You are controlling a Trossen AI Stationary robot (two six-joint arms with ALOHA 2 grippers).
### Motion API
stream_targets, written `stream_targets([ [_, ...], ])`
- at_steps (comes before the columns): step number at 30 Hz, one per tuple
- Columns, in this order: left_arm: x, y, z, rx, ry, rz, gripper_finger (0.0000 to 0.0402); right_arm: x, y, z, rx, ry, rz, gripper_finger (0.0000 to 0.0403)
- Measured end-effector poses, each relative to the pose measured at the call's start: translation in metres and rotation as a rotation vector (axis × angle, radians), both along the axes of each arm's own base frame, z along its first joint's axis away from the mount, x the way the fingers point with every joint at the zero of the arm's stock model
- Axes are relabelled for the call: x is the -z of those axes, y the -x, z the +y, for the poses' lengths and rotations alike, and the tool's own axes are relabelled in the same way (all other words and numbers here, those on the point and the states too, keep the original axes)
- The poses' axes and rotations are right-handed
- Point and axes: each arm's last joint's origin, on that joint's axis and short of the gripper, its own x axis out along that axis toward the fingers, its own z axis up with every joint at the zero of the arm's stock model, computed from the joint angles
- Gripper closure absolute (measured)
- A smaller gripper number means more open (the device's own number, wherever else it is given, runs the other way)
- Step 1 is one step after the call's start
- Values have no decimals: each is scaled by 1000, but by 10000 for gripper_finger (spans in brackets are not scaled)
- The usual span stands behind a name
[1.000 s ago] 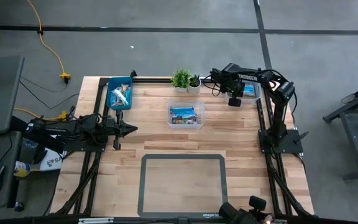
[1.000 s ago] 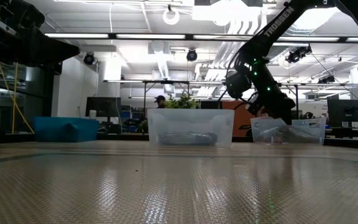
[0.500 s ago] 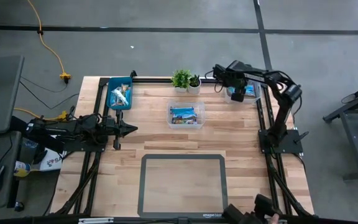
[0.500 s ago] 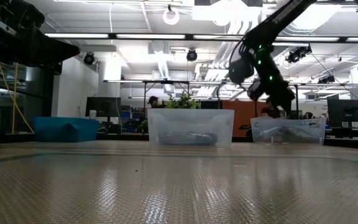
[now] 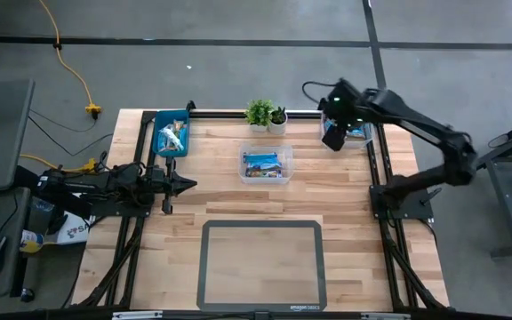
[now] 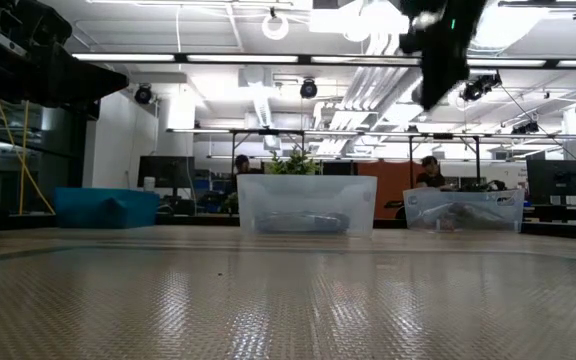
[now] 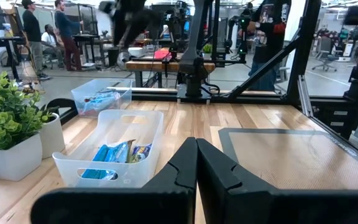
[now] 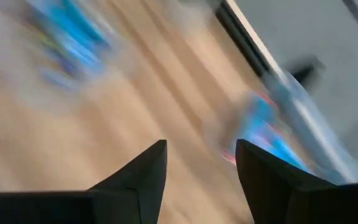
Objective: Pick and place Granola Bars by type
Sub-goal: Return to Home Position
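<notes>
Granola bars lie in three bins at the far side of the table. Some are in a clear middle bin (image 5: pixel 268 165) and some in a blue bin (image 5: pixel 171 133) at the far left. Blue-wrapped ones sit in a clear bin (image 5: pixel 356 131) at the far right. My right gripper (image 8: pixel 201 168) hangs high above the left rim of that far-right bin, tilted downward. It is open, with nothing between its fingers. My left gripper (image 7: pixel 196 155) rests level at the table's left side, shut and empty, pointing across the table.
Two small potted plants (image 5: pixel 266 115) stand at the far edge between the bins. A tan mat with a dark border (image 5: pixel 262 265) covers the near middle of the table. Black frame rails (image 5: pixel 373 169) run along both sides. People move about in the room beyond.
My right gripper has risen fast from inside the far-right bin to high above it, and the arm has unfolded toward the table's right edge. The bins and the bars have stayed where they were.
</notes>
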Motion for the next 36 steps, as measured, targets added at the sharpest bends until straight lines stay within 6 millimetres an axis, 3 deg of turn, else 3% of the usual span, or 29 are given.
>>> stream_targets([
  [7,0,0,0,1,0,0,401,-58,14,61,-158,-29,-608,233],
  [12,0,0,0,0,0,0,401,-64,33,98,-272,-17,-849,278],
  [19,0,0,0,0,0,0,401,-29,55,131,-316,-68,-1034,394],
  [27,0,0,0,0,0,0,401,22,62,145,-310,-129,-1121,399],
  [36,0,0,0,0,0,0,401,61,67,149,-318,-110,-1240,402],
])
